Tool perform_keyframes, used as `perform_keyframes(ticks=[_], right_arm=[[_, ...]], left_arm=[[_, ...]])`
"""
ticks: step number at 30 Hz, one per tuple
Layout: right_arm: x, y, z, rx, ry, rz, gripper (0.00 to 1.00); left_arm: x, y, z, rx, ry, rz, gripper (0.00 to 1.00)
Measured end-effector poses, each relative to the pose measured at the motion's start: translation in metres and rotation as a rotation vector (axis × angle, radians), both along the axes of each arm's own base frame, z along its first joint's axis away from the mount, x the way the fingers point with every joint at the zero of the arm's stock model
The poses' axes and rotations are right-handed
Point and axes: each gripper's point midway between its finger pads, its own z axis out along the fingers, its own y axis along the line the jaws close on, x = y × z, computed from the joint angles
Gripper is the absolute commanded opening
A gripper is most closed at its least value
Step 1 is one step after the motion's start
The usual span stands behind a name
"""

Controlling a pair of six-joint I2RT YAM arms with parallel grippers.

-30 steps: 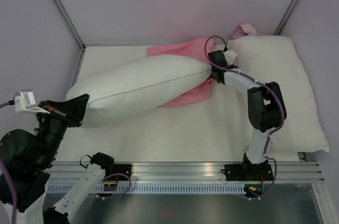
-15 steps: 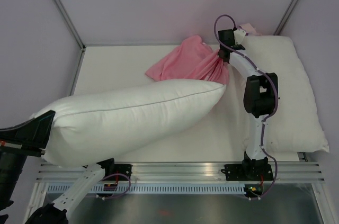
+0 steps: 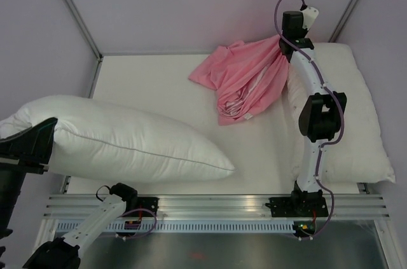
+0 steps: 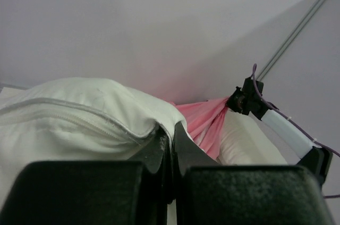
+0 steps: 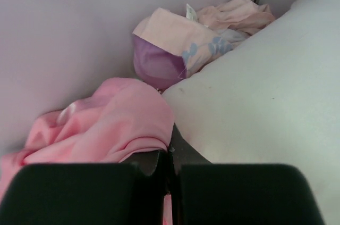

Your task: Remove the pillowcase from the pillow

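Top external: right arm (image 3: 310,81) stretched far back, tool (image 3: 285,39) pinching pillowcase (image 3: 245,81).

pillowcase (image 3: 248,78): pink, pale streaks in folds
pillow (image 3: 127,142): plain white, grey seam line
other pillow (image 3: 356,103): white
corner cloth (image 5: 175,41): purple, peach, blue print
table (image 3: 152,81): white

From above you can see the left tool's (image 4: 170,135) fingertips, dark against the pillow (image 3: 127,140), and its end beside that tool runs off the picture's edge. The right tool's (image 5: 170,148) tips are buried in pillowcase (image 3: 245,81) folds. The white label (image 3: 250,116), at the cloth's end far from that tool, is too small to read.
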Motion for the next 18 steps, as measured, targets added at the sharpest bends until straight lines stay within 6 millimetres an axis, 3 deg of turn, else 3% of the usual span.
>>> perform_keyframes(ticks=[2, 4, 7, 10, 11, 14, 17, 18], right_arm=[[-0.006, -0.002, 0.016, 0.009, -0.015, 0.037, 0.03], [-0.011, 0.007, 0.026, 0.032, -0.029, 0.102, 0.05], [-0.032, 0.033, 0.017, 0.078, -0.001, 0.215, 0.08], [-0.066, 0.067, -0.02, 0.124, 0.068, 0.321, 0.14], [-0.077, 0.077, -0.035, 0.137, 0.103, 0.343, 0.16], [-0.11, 0.103, -0.084, 0.173, 0.213, 0.4, 0.09], [-0.134, 0.108, -0.12, 0.177, 0.311, 0.405, 0.07], [-0.138, 0.105, -0.124, 0.169, 0.329, 0.395, 0.08]], left_arm=[[0.022, -0.011, -0.008, 0.005, 0.009, -0.006, 0.02], [0.052, -0.027, -0.031, 0.027, 0.053, -0.022, 0.02], [0.115, -0.061, -0.079, 0.076, 0.165, -0.055, 0.02], [0.184, -0.1, -0.119, 0.131, 0.29, -0.1, 0.02], [0.212, -0.114, -0.126, 0.144, 0.323, -0.112, 0.02], [0.286, -0.148, -0.138, 0.171, 0.388, -0.126, 0.02], [0.361, -0.172, -0.152, 0.189, 0.436, -0.108, 0.02], [0.377, -0.175, -0.156, 0.193, 0.449, -0.103, 0.02]])
